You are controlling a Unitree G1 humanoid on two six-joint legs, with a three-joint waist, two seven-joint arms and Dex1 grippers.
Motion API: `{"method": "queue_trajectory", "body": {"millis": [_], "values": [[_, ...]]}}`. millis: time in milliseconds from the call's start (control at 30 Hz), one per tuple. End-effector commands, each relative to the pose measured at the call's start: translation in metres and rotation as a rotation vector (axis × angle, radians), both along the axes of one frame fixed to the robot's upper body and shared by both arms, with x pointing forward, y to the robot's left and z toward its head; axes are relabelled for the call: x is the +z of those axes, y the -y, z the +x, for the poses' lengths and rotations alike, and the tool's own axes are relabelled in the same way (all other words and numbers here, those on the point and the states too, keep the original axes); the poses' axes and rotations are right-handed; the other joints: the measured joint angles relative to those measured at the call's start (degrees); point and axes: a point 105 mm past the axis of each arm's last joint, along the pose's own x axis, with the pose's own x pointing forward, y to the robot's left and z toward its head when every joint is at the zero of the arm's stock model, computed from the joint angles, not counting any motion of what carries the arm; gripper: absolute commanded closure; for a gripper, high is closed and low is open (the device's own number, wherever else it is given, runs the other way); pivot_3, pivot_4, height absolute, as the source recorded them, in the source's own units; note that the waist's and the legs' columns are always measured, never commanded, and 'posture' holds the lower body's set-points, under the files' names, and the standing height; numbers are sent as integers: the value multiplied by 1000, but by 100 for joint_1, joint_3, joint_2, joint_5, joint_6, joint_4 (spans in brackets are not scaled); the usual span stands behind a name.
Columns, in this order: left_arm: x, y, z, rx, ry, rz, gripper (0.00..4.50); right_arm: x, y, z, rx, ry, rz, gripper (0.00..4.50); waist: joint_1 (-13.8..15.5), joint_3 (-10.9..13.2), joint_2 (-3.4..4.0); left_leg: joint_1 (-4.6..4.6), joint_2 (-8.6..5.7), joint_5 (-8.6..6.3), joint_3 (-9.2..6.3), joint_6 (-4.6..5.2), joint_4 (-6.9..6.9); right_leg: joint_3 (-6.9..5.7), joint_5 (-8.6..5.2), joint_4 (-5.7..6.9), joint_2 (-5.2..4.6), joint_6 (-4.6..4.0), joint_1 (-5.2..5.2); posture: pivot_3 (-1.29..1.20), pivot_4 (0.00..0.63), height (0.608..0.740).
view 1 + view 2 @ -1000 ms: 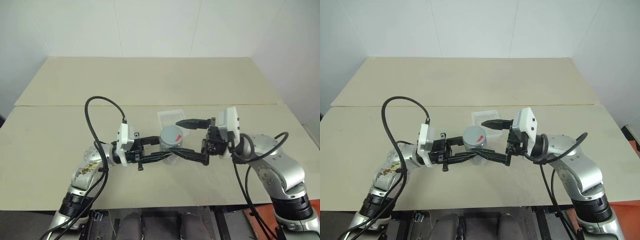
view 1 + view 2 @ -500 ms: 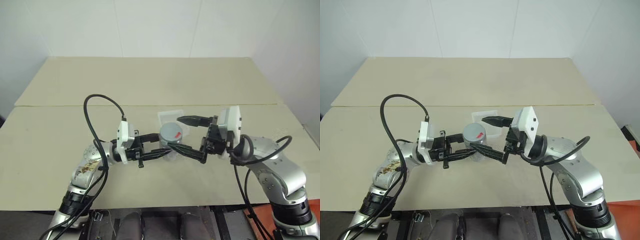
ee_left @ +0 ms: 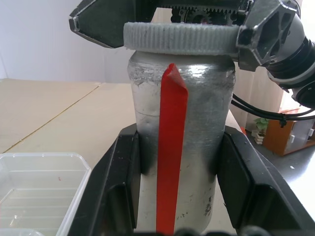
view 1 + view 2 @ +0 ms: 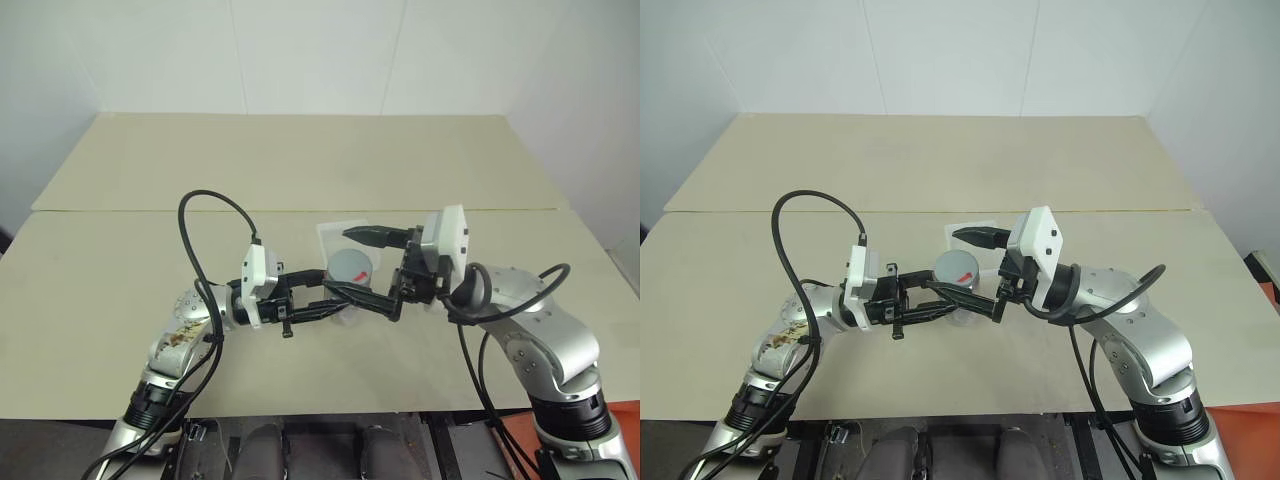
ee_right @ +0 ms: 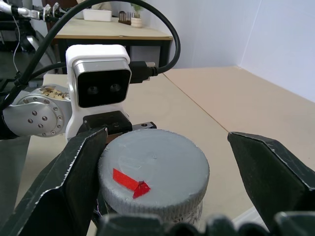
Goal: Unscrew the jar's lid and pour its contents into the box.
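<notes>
While left fingers (image 3: 118, 182) clamp the jar (image 3: 179, 142), right fingers (image 5: 81, 167) gape around its lid (image 5: 153, 169).

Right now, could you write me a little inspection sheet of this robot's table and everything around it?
Surface: beige table, a seam running across it.
Job's things: silvery jar with red strip held upright above the table; grey ribbed lid on it; clear plastic box beside it, contents too small to tell.
Clutter: nothing seen.
Grippers: left gripper shut on the jar's body; right gripper open, fingers either side of the lid.
Cables: black cable loops over the left arm.
Surroundings: white walls.
</notes>
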Motion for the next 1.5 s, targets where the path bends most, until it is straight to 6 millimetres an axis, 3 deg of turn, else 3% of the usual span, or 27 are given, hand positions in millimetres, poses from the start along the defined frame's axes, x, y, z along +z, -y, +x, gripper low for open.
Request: {"method": "queue_trajectory", "body": {"millis": [33, 733, 933, 1333, 1500], "values": [[9, -1, -3, -13, 50, -14, 2657, 10, 6, 1, -24, 39, 9, 45, -1, 0, 0, 0, 0, 0, 0, 0, 0, 0, 0, 0, 0, 0, 0, 0, 150, 740], [7, -6, -1, -6, 57, -26, 2657, 4, 38, 6, -126, 9, 7, 45, 1, 0, 0, 0, 0, 0, 0, 0, 0, 0, 0, 0, 0, 0, 0, 0, 150, 740], [7, -7, 0, -6, 56, -27, 2657, 2, 43, -1, -129, 4, -5, 45, 12, 0, 0, -2, -1, 0, 0, 0, 0, 0, 0, -2, -1, 0, 1, 0, 150, 740], [7, -6, 1, -6, 60, -27, 2657, -2, 33, -25, -2, -21, -67, 45, 2, 0, 0, 0, 0, 0, -1, 0, 0, 1, 0, -1, 0, 0, 1, 0, 150, 740], [8, -2, 2, -11, 62, -28, 2657, 0, 23, -19, 14, -3, -52, 45, -10, 0, 0, 2, 1, 0, -1, 0, 0, 1, 0, -1, 1, 0, 2, 0, 150, 740]]}}
